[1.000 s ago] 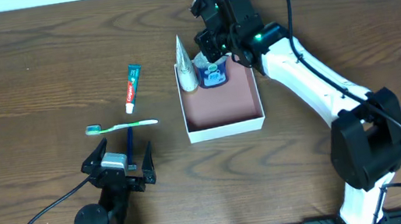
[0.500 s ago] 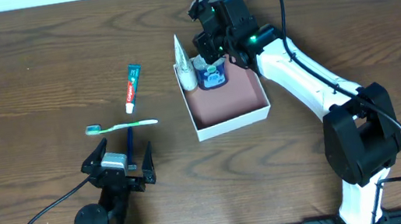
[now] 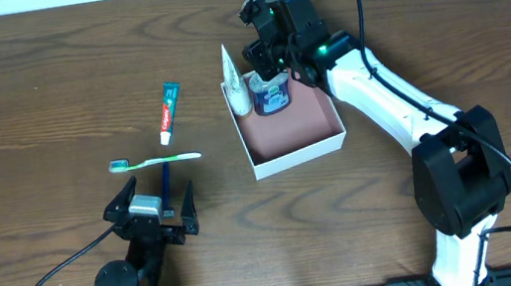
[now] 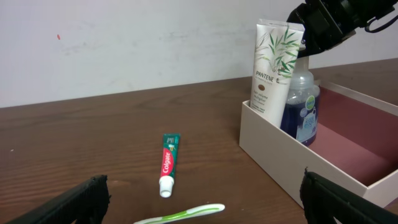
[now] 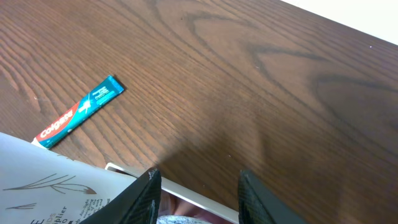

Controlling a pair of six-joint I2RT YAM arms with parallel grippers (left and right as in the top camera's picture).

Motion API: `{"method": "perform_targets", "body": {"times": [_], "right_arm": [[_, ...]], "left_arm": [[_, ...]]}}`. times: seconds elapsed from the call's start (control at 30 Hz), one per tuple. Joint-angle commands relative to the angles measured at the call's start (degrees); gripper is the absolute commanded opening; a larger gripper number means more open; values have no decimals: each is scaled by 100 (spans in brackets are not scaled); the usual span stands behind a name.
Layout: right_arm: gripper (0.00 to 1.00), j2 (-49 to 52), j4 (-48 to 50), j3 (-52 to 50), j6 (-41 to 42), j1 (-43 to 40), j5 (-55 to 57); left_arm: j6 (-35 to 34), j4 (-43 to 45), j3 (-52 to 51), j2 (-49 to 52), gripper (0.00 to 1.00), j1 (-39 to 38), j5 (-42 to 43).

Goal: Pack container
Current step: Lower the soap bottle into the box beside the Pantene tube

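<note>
The container [image 3: 303, 157] is a shallow white box with a reddish-brown bottom, right of centre; its near wall also shows in the left wrist view [image 4: 280, 167]. A blue bottle [image 3: 271, 96] and a white Pantene tube [image 3: 236, 85] stand in its back left corner, both also in the left wrist view, the bottle [image 4: 301, 112] and the tube [image 4: 272, 65]. My right gripper [image 3: 270, 65] is partly open at the blue bottle's top [image 5: 186, 219]. My left gripper [image 3: 156, 194] is open and empty near the front edge. A toothpaste tube [image 3: 168, 112] and a green toothbrush [image 3: 155, 161] lie left of the box.
A dark blue stick-like item [image 3: 165, 181] lies between my left gripper's fingers, just below the toothbrush. The toothpaste [image 4: 168, 163] and the toothbrush [image 4: 186, 214] lie ahead of the left gripper. A white wall stands behind the table.
The box has turned counterclockwise, its front right corner swinging back and to the right. My right gripper has shifted slightly and stays at the bottle. The left arm has not moved.
</note>
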Motion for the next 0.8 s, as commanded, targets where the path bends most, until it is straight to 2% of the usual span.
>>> {"method": "perform_targets", "body": {"times": [0.0,0.33,0.77], "right_arm": [[41,-63,20,96,15,83,-37],[45,-435,15,98,13,83,-118],[43,-726,-264,98,15,81,-116]], "left_arm": [[-72,-192,-103,2,98,28,103],[-72,-192,-103,2,98,28,101],[-72,-192,-103,2,98,28,101]]}}
